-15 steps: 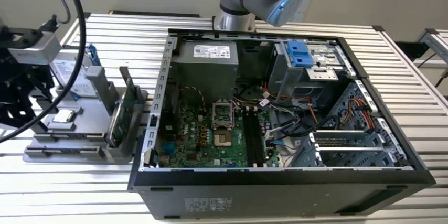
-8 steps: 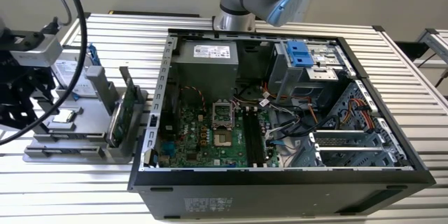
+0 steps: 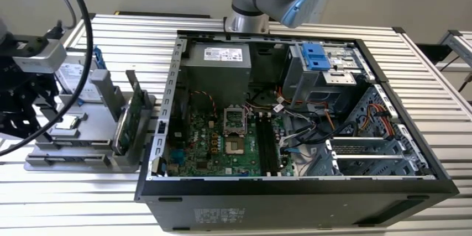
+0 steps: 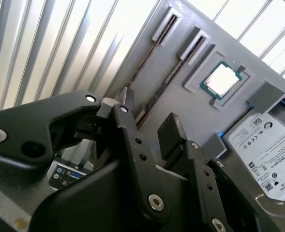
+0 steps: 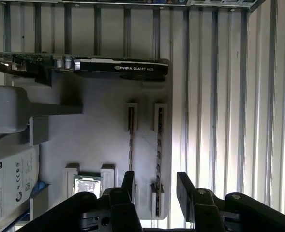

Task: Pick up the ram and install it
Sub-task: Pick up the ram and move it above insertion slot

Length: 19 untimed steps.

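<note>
Two ram sticks stand on edge in slotted holders on a grey fixture plate (image 5: 94,140). In the first wrist view one ram stick (image 5: 158,145) runs up from between my fingertips, and the other ram stick (image 5: 130,137) lies just beside it. My gripper (image 5: 154,186) hangs open above that end of the plate, and its fingers (image 5: 127,182) stand on either side of the first stick's line without touching it. In the second wrist view the gripper (image 4: 149,113) is open over the same sticks (image 4: 154,89). In the exterior view the gripper (image 3: 26,117) is over the plate at the left.
The fixture also holds a processor chip (image 5: 86,186), a green expansion card (image 5: 118,65) and a hard drive (image 5: 9,183). The open computer case (image 3: 295,186) lies at the exterior view's right of the plate, with black memory slots (image 3: 267,142) on its motherboard. Loose cables (image 3: 310,120) run beside them.
</note>
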{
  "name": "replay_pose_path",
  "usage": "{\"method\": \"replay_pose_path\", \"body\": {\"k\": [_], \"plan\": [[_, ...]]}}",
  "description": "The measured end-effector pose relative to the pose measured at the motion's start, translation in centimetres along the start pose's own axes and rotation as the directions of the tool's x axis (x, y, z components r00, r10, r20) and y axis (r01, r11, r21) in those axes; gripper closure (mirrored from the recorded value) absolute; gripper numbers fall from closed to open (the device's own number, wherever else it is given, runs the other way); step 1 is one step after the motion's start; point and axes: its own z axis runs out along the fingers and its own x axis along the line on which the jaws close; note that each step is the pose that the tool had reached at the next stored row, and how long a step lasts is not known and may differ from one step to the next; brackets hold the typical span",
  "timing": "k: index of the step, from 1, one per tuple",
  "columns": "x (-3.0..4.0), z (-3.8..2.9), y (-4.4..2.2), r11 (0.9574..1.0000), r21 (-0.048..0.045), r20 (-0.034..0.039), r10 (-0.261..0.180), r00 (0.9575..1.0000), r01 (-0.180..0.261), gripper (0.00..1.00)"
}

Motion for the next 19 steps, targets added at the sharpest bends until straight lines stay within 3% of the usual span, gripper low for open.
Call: {"method": "replay_pose_path", "body": {"k": [9,19], "plan": [[-0.07,0.39,-0.01,1.0,0.0084,0.0001,0.0,1.0,0.0,0.0],[-0.11,0.72,-0.01,0.9999,0.0108,0.0,0.0,1.0,0.0,0.0]]}}
